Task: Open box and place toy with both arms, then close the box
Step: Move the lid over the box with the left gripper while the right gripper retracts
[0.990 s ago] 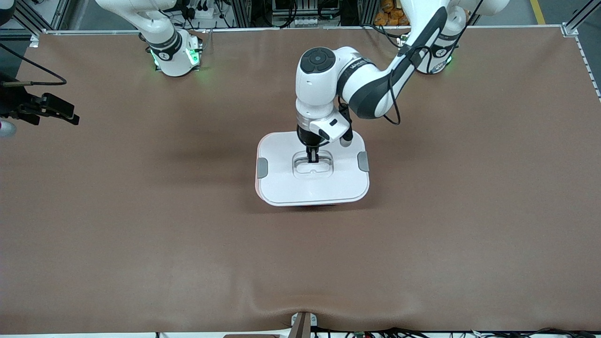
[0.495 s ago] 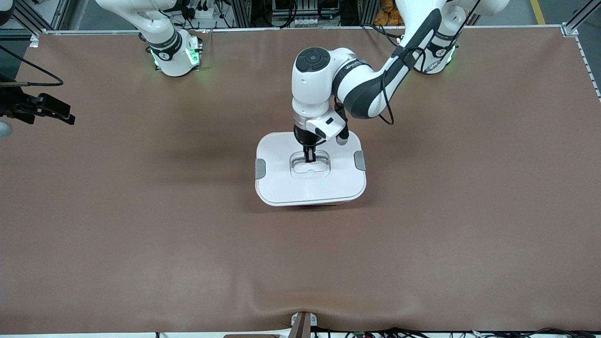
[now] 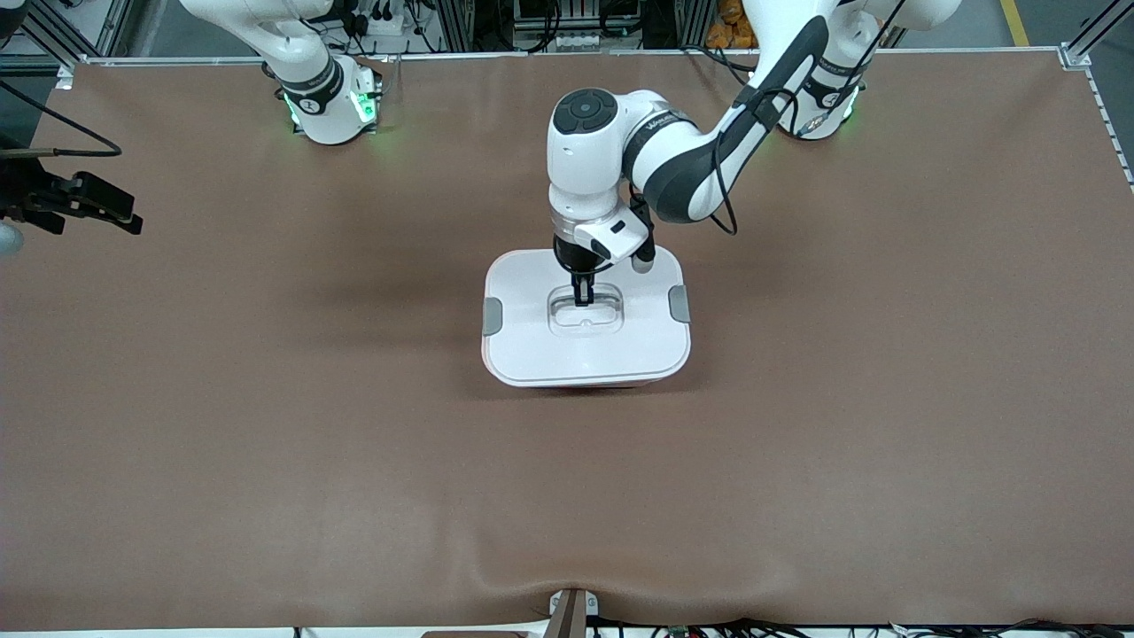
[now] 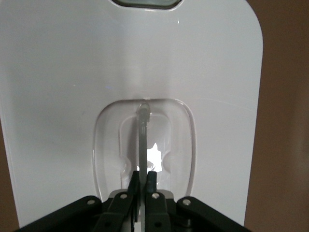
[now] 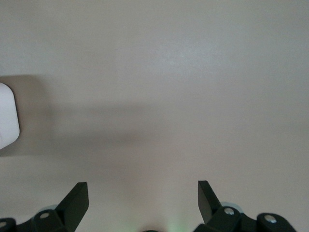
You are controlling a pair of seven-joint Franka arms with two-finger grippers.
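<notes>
Brown matting covers the table point(image 3: 266, 443), with the box point(image 3: 586, 316) at its middle, well apart from every edge.

Front view: over the last second the left arm's elbow has swung slightly toward the right arm's end of the table, while the left gripper point(image 3: 581, 299) has stayed planted in the lid's handle recess point(image 3: 585, 312). The lid point(image 3: 620, 350) still sits flush on the tub, a thin pink rim showing only at the edge nearest the camera. Both grey clips point(image 3: 493, 316) lie against the lid's short sides. By this evidence the opening step is barely begun: the lid is held by its handle but still rests on the tub. No toy is visible anywhere on the table. The right gripper point(image 3: 84, 202) hangs over the mat near the table's edge at the right arm's end; that arm waits.

Left wrist view: the left gripper point(image 4: 141, 180) has its fingers pressed together on the thin translucent handle bar point(image 4: 143, 130), which runs down the middle of the oval recess. The lid is plain glossy white with rounded corners.

Right wrist view: the right gripper point(image 5: 143, 197) has its fingers spread wide, holding nothing, over bare mat; a white corner of the box point(image 5: 7, 116) shows at the picture's edge.
</notes>
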